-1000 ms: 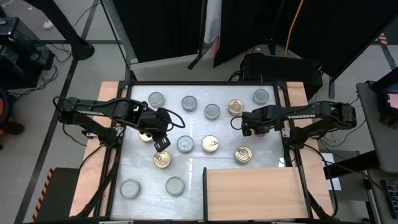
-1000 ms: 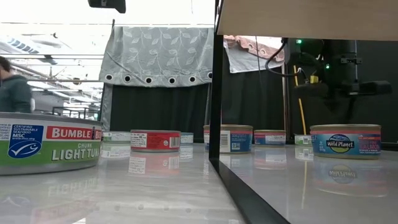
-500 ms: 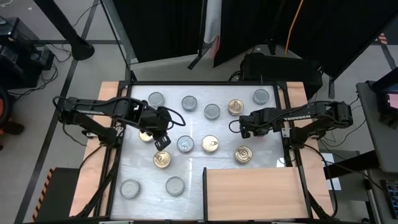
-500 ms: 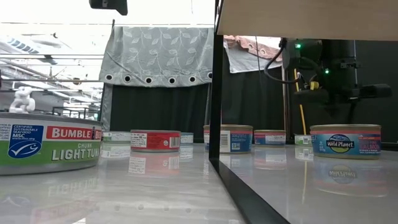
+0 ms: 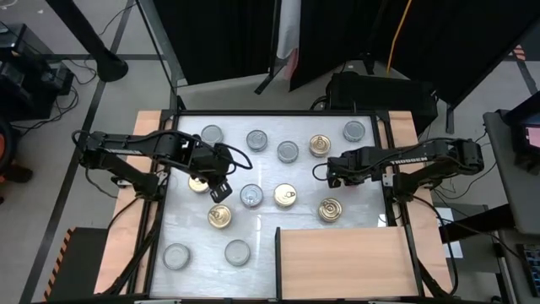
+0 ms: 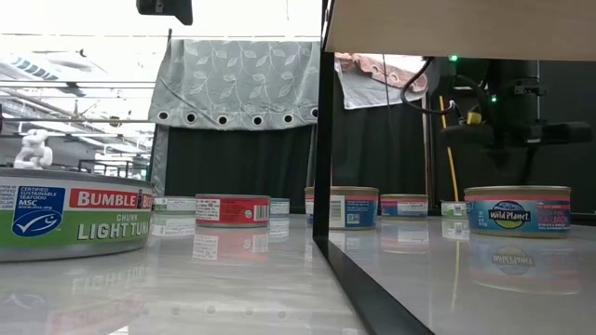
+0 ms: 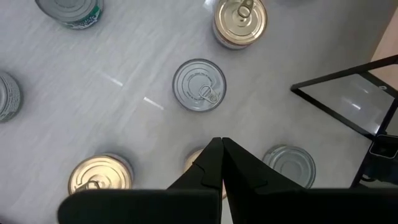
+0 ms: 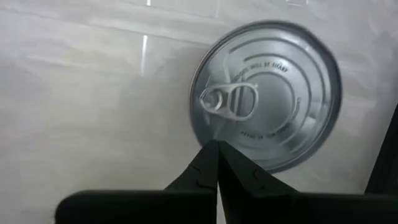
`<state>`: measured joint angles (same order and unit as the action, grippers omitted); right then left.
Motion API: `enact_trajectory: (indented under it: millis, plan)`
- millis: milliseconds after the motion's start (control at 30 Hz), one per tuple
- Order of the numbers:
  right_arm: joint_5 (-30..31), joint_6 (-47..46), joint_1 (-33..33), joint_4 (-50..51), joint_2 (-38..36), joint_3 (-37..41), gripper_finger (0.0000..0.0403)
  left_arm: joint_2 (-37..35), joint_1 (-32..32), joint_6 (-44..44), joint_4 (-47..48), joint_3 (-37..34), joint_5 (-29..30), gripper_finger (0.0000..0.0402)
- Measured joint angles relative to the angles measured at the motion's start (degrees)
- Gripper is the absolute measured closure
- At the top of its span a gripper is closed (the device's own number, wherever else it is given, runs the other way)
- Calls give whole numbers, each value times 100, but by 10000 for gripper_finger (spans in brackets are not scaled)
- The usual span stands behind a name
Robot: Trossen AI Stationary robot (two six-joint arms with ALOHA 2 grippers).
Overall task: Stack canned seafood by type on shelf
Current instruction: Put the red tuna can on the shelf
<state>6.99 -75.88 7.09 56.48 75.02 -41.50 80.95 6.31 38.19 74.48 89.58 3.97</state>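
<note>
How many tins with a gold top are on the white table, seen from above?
5 gold-top tins: one at the back, one central, one right of it, one front-left, one partly under the left arm. The arms may hide others.

A robotics lab or test studio, not a shop. Black curtains hang behind the framed white table, cables trail over a grey floor, and a grommeted patterned drape backs the room
</note>
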Motion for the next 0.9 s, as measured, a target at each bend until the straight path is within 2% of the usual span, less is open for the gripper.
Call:
enact_trajectory:
  millis: [900]
  plan:
    - [89,-152,-164,-77,460,-32,403,0,2,-131,0,0,79,394]
